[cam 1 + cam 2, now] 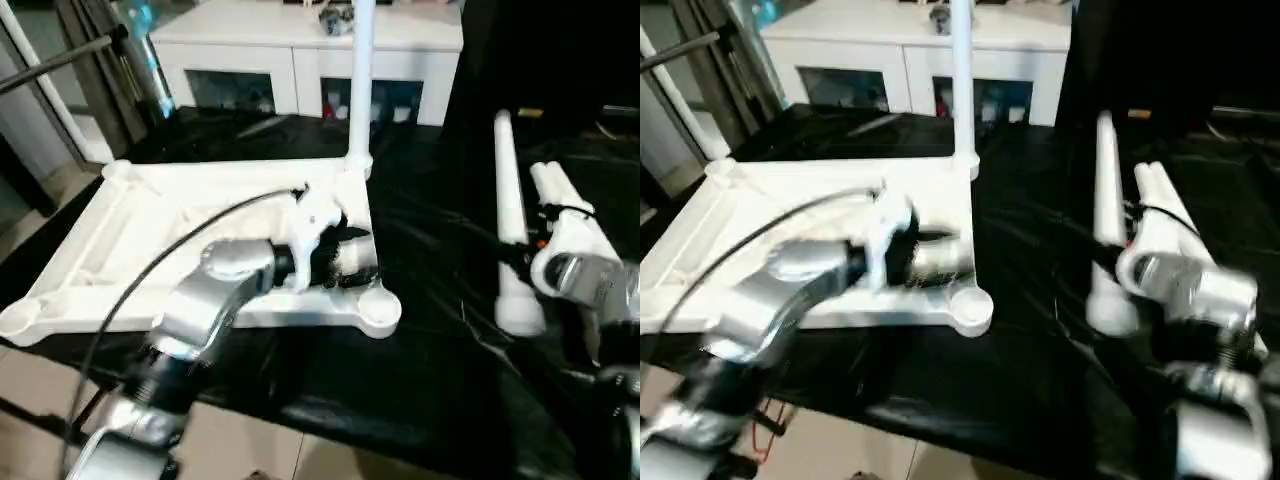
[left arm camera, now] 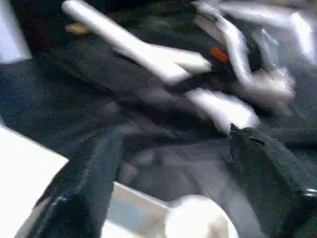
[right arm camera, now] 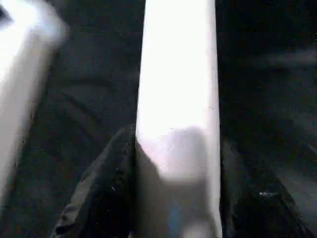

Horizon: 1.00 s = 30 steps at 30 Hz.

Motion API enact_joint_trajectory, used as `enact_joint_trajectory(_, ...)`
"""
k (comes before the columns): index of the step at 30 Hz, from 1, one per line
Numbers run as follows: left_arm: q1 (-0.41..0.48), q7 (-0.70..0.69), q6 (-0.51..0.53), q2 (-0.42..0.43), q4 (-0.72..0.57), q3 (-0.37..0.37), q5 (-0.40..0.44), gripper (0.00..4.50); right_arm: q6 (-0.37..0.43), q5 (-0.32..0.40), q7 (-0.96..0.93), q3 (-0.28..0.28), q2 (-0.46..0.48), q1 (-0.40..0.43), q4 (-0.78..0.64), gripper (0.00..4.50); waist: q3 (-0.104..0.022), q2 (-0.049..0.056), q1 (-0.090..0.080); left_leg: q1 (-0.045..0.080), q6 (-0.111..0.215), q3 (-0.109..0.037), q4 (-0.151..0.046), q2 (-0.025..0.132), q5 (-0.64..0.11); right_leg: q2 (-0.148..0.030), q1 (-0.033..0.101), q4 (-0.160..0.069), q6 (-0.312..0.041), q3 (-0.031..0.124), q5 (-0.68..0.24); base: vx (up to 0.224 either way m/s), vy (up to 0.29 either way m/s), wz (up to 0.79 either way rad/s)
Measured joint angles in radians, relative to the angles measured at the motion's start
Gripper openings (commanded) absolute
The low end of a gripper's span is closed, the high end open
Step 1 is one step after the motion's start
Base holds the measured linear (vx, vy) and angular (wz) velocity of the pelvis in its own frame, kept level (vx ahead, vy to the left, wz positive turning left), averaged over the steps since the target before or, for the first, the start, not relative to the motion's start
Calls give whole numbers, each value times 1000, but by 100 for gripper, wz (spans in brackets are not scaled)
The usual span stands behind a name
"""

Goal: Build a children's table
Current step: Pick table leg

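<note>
Silver forearms are seen closest to the head camera, one at each lower corner. Beneath them a counter point(image 1: 420, 300) covered in black sheeting carries the parts.

Largest item: the white plastic tabletop point(image 1: 150, 215), laid upside down on the counter's left half with its ribbed underside facing up. Rounded corner sockets are noted at its corners. One leg point(image 1: 360, 70) is already seated upright in the far right socket. The near right socket point(image 1: 380, 310) is empty.

A white cabinet point(image 1: 300, 40) with glass doors is observed behind the counter, at the far edge of the scene.

Three loose legs are recorded on the right half of the counter, well apart from the tabletop. A long one point(image 1: 510, 200) lies alone, pointing away from the robot. Two more lie side by side just to its right.

Left hand point(image 1: 345, 255): positioned over the tabletop's right rim, just beside the near right socket. In the left wrist view its black fingers point(image 2: 84, 193) are spread wide, with nothing between them.

Right hand point(image 3: 176, 198): positioned at the long leg that lies alone. In the right wrist view its fingers are seen on either side of one white leg point(image 3: 178, 89), closed against it.
</note>
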Motion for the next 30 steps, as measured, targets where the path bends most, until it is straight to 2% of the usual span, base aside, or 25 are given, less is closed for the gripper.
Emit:
enact_joint_trajectory(1,-19,22,5,-11,18,22,-12,424,-10,25,32,1,17,13,-29,183,0,1,0,-1,0,0,0,0,0,0,-1,0,0,0,0,0,0,0)
enact_joint_trajectory(4,-117,73,52,-94,93,119,-101,445,0,169,206,1,73,91,-217,182,0,3,5,-5,6,0,0,0,3,0,-5,-1,0,0,0,0,0,0)
enact_joint_trajectory(9,-193,105,173,-188,160,188,-220,450,32,296,338,40,83,137,-404,182,1,0,24,-5,8,0,0,0,2,0,-5,-1,0,0,0,0,0,0)
enact_joint_trajectory(12,-215,126,205,-208,197,217,-245,450,36,348,390,80,93,176,-454,182,1,-1,29,-5,8,0,0,0,3,0,-5,-2,0,0,0,0,0,0)
enact_joint_trajectory(15,-215,128,212,-231,203,216,-248,450,37,361,418,99,97,194,-474,182,3,-5,35,-6,9,0,0,0,4,0,-5,-3,1,0,0,0,0,0)
enact_joint_trajectory(18,-205,131,211,-253,201,201,-255,450,35,361,439,143,93,198,-497,182,3,-7,37,-6,9,0,-1,0,4,0,-5,-4,1,0,0,0,0,0)
enact_joint_trajectory(19,-199,133,216,-268,198,203,-272,414,34,348,440,163,89,198,-496,182,3,-10,39,-7,9,0,-1,0,4,0,-5,-4,1,0,0,0,0,0)
enact_joint_trajectory(21,-195,138,241,-272,188,214,-306,414,23,333,438,186,89,194,-493,182,4,-11,41,-8,9,0,-1,0,4,0,-7,-4,1,0,0,0,0,0)
enact_joint_trajectory(23,-194,146,252,-272,184,235,-315,394,8,326,432,204,88,185,-493,182,4,-13,41,-8,9,0,-1,0,4,0,-7,-4,1,-1,0,0,0,0)
enact_joint_trajectory(27,-193,215,263,-272,180,251,-308,358,-39,260,394,261,86,169,-493,182,4,-17,42,-9,9,0,-1,0,4,0,-7,-4,1,0,0,0,0,0)
enact_joint_trajectory(30,-195,316,244,-275,195,273,-284,332,-70,183,347,331,85,165,-492,182,7,-23,41,-9,9,0,-1,0,4,0,-7,-4,2,0,0,0,0,0)
